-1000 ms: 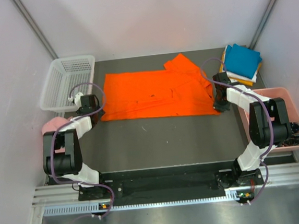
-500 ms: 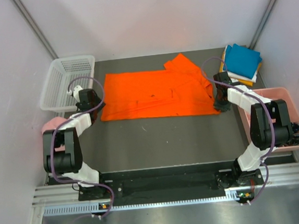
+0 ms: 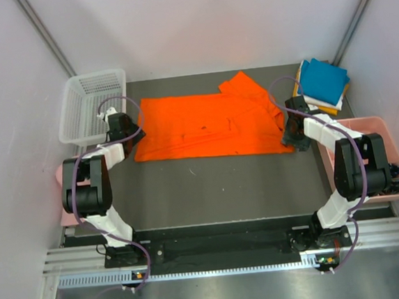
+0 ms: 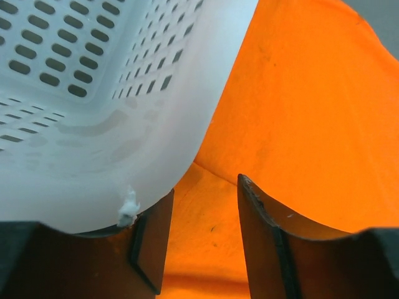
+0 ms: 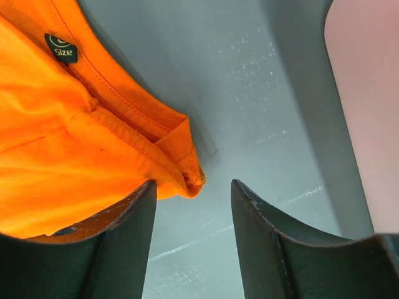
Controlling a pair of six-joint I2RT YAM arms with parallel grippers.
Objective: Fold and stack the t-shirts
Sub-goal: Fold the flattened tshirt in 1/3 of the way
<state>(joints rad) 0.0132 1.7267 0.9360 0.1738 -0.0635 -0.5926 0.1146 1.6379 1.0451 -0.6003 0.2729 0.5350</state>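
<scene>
A bright orange t-shirt lies spread flat across the back of the dark table. My left gripper stands at its left edge beside the white basket. In the left wrist view the left gripper is open, with orange fabric lying under the gap. My right gripper is at the shirt's right near corner. It is open, and that hemmed corner lies free just off its left finger. Folded t-shirts are stacked at the back right, teal on top.
The white basket presses against my left finger. A pink bin holding dark items stands right of the right arm, its wall close to the gripper. A pink item lies under the left arm.
The right gripper opened and let go of the shirt's corner. The left arm moved toward the back along the shirt's left edge and nudged the white basket.
</scene>
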